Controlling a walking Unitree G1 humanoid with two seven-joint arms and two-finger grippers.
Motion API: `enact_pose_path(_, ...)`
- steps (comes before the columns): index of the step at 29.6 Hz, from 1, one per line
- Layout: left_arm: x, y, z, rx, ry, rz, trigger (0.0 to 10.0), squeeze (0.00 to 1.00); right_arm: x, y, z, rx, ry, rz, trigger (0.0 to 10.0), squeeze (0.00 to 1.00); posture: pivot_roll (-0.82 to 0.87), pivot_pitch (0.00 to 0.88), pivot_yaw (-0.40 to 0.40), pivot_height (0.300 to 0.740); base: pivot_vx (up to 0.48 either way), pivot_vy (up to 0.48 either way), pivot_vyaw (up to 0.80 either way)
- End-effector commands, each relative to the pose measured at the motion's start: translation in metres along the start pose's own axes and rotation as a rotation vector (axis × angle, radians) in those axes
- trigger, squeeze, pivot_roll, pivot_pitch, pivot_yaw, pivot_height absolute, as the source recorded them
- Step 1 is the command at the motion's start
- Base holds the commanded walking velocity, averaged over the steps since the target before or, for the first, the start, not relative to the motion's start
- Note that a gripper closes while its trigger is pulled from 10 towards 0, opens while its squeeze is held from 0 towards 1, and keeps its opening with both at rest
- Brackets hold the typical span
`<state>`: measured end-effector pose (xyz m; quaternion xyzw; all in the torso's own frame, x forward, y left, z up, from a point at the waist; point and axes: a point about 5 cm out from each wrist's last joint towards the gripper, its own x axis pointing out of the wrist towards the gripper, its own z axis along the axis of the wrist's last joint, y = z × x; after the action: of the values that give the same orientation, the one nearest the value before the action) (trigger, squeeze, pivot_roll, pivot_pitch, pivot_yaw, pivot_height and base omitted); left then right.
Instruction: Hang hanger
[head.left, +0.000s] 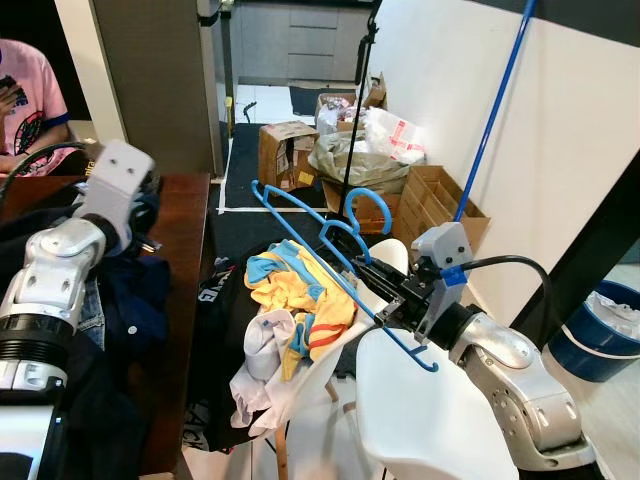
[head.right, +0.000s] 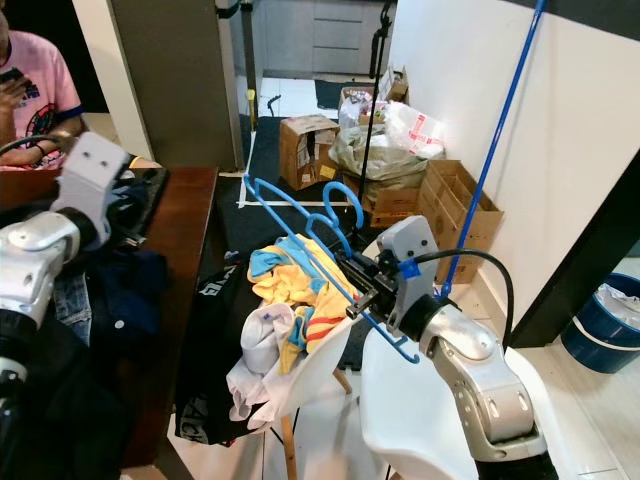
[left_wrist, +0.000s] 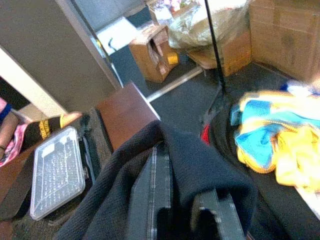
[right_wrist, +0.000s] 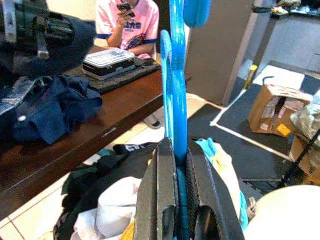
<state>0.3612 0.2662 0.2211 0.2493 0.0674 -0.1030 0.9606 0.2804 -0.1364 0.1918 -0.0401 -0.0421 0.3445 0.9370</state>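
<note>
A lived-in room of a home, cluttered like a laundry or storage corner. Clothes are lying heaped on a dark wooden table (head.left: 185, 260) and spilling over a white chair (head.left: 420, 410). Cardboard boxes (head.left: 285, 150) and stuffed plastic bags (head.left: 365, 160) are crowding the tiled floor along a white wall. A person in a pink shirt (head.left: 28, 105) is sitting at the table, holding a phone.
</note>
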Motion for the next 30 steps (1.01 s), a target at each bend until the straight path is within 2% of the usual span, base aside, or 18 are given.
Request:
enact_pose_path(1, -0.005, -0.001, -0.022, 0.04, 0.127, -0.019, 10.0, 1.0, -0.002, 0.001, -0.001, -0.002, 0.004, -0.004, 10.0, 0.0, 0.06, 0.0, -0.031, 0.74, 0.0, 0.0, 0.0)
enact_pose_path(3, -0.009, 0.003, -0.035, 0.079, 0.193, 0.022, 10.0, 1.0, -0.002, 0.002, -0.002, 0.003, 0.004, -0.003, 10.0, 0.0, 0.05, 0.0, -0.031, 0.74, 0.0, 0.0, 0.0)
enact_pose_path(7, -0.017, 0.004, -0.038, 0.107, 0.218, 0.041, 10.0, 1.0, -0.002, 0.001, -0.002, 0.007, 0.004, -0.007, 10.0, 0.0, 0.05, 0.0, -0.034, 0.74, 0.0, 0.0, 0.0)
enact_pose_path(9, -0.033, -0.005, -0.037, 0.187, 0.262, -0.065, 10.0, 1.0, -0.003, -0.001, -0.003, 0.009, 0.007, -0.018, 10.0, 0.0, 0.06, 0.0, -0.038, 0.74, 0.0, 0.0, 0.0)
enact_pose_path(11, -0.041, -0.002, -0.034, 0.208, 0.277, -0.077, 10.0, 1.0, -0.004, -0.003, -0.003, 0.009, 0.009, -0.022, 10.0, 0.0, 0.06, 0.002, -0.04, 0.74, 0.0, 0.0, 0.0)
enact_pose_path(14, -0.063, 0.021, -0.025, 0.278, 0.337, -0.042, 10.0, 1.0, -0.004, -0.005, -0.004, 0.007, 0.012, -0.025, 10.0, 0.0, 0.07, 0.0, -0.046, 0.74, 0.0, 0.0, 0.0)
enact_pose_path(15, -0.07, 0.031, -0.021, 0.297, 0.345, -0.021, 10.0, 0.87, -0.004, -0.005, -0.004, 0.007, 0.012, -0.026, 10.0, 0.0, 0.07, 0.0, -0.046, 0.74, 0.0, 0.0, 0.0)
enact_pose_path(16, -0.076, 0.038, -0.014, 0.294, 0.334, -0.01, 10.0, 0.0, -0.004, -0.006, -0.004, 0.007, 0.012, -0.026, 10.0, 0.0, 0.07, 0.0, -0.046, 0.74, 0.0, 0.0, 0.0)
enact_pose_path(18, -0.078, 0.041, -0.009, 0.285, 0.32, -0.005, 10.0, 0.0, -0.004, -0.006, -0.004, 0.006, 0.012, -0.026, 10.0, 0.0, 0.07, 0.0, -0.046, 0.74, 0.0, 0.0, 0.0)
enact_pose_path(19, -0.078, 0.038, 0.006, 0.21, 0.211, -0.038, 10.0, 0.0, -0.003, -0.007, -0.003, 0.005, 0.012, -0.027, 10.0, 0.0, 0.07, 0.0, -0.051, 0.74, 0.0, 0.0, 0.0)
enact_pose_path(20, -0.078, 0.038, 0.006, 0.21, 0.211, -0.038, 10.0, 0.0, -0.003, -0.007, -0.003, 0.005, 0.012, -0.027, 10.0, 0.0, 0.07, 0.0, -0.051, 0.74, 0.0, 0.0, 0.0)
enact_pose_path(21, -0.078, 0.035, 0.017, 0.158, 0.133, -0.067, 10.0, 0.0, -0.002, -0.007, -0.003, 0.004, 0.011, -0.027, 10.0, 0.0, 0.07, 0.0, -0.051, 0.74, 0.0, 0.0, 0.0)
enact_pose_path(23, -0.077, 0.022, 0.049, 0.045, -0.114, -0.143, 10.0, 0.0, -0.002, -0.009, -0.003, 0.002, 0.009, -0.028, 10.0, 0.0, 0.07, 0.0, -0.052, 0.74, 0.0, 0.0, 0.0)
enact_pose_path(24, -0.077, 0.022, 0.049, 0.045, -0.114, -0.143, 10.0, 0.0, -0.002, -0.009, -0.003, 0.002, 0.009, -0.028, 10.0, 0.0, 0.07, 0.0, -0.052, 0.74, 0.0, 0.0, 0.0)
enact_pose_path(26, -0.076, 0.005, 0.07, -0.041, -0.299, -0.182, 10.0, 0.0, -0.001, -0.01, -0.002, 0.001, 0.004, -0.036, 10.0, 0.0, 0.07, 0.0, -0.051, 0.74, 0.0, 0.0, 0.0)
enact_pose_path(27, -0.076, 0.005, 0.07, -0.041, -0.299, -0.182, 10.0, 0.0, -0.001, -0.01, -0.002, 0.001, 0.004, -0.036, 10.0, 0.0, 0.07, 0.0, -0.051, 0.74, 0.0, 0.0, 0.0)
enact_pose_path(29, -0.067, -0.021, 0.076, -0.187, -0.43, -0.205, 10.0, 0.0, 0.0, -0.011, 0.0, 0.003, -0.008, -0.046, 10.0, 0.0, 0.06, 0.0, -0.049, 0.74, 0.0, 0.0, 0.0)
enact_pose_path(30, -0.067, -0.021, 0.076, -0.187, -0.43, -0.205, 10.0, 0.0, 0.0, -0.011, 0.0, 0.003, -0.008, -0.046, 10.0, 0.0, 0.06, 0.0, -0.049, 0.74, 0.0, 0.0, 0.0)
